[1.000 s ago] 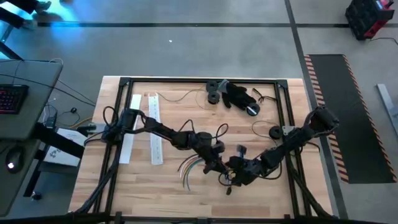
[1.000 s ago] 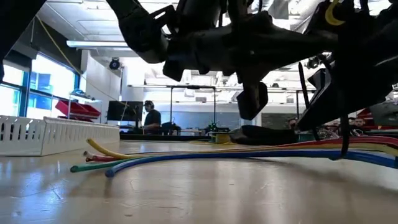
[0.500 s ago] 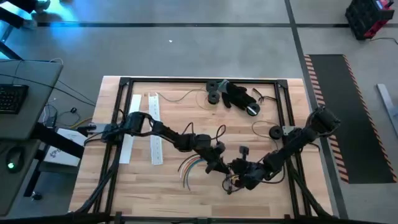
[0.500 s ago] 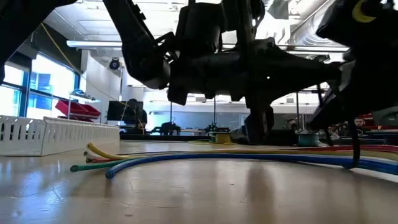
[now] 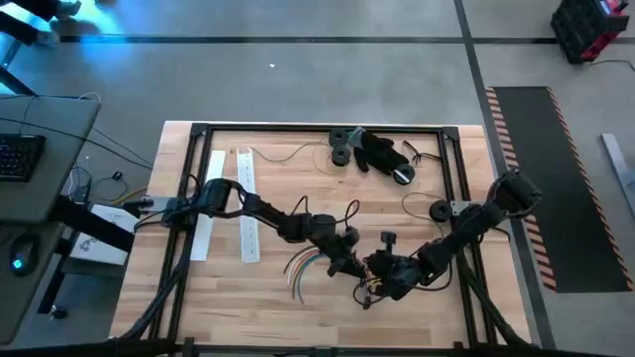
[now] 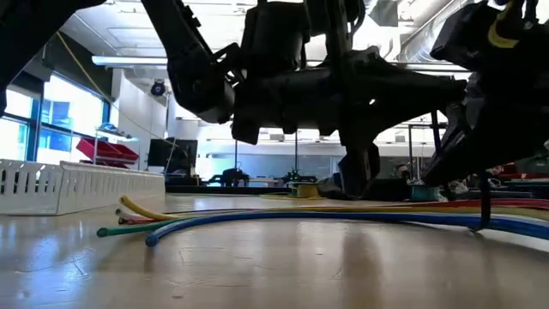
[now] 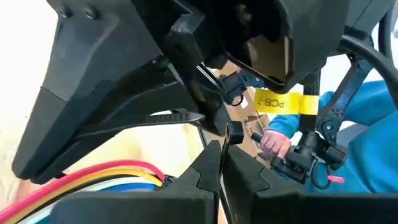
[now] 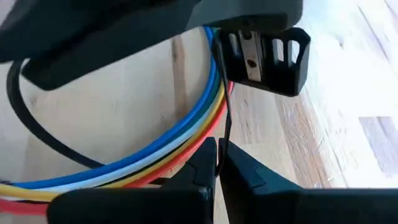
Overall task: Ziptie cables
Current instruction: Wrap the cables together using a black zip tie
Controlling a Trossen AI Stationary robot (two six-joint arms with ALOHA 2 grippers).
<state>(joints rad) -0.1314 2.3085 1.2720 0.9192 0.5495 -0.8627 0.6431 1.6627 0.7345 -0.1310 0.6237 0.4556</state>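
The cables (image 5: 303, 264) lie on the table (image 5: 198, 297) in a loose fanned bundle, free ends spread toward the front left, the run curving right under both arms. In the low view the cables (image 6: 283, 215) rest flat on the surface, which suits threading a tie around them without lifting the bundle.

The left gripper (image 5: 349, 266) works just right of the fanned ends, over the bundle. In the left wrist view its jaws are closed on a thin black strip, judged to be the zip tie (image 7: 221, 168), pinching it upright between the fingertips (image 7: 199, 177). A ridged tie tail (image 7: 165, 118) runs sideways just beyond, and the red and yellow wires (image 7: 106, 174) pass close beside the jaws. Holding the strip pinched and upright probably keeps it taut against the opposing pull.

The right gripper (image 5: 382, 278) meets the left one from the opposite side, near the same point of the bundle. In the right wrist view its jaws are closed on the same kind of thin black strip (image 8: 225, 124), which rises to the other arm's finger (image 8: 264, 53). The cable loop (image 8: 155, 162) curves right beside these jaws. Two opposed grips on one strip suggest cinching.

Perforated white strips (image 5: 246, 213) lie at the left, and a black heap (image 5: 382, 154) sits at the far edge, both well apart from the work.
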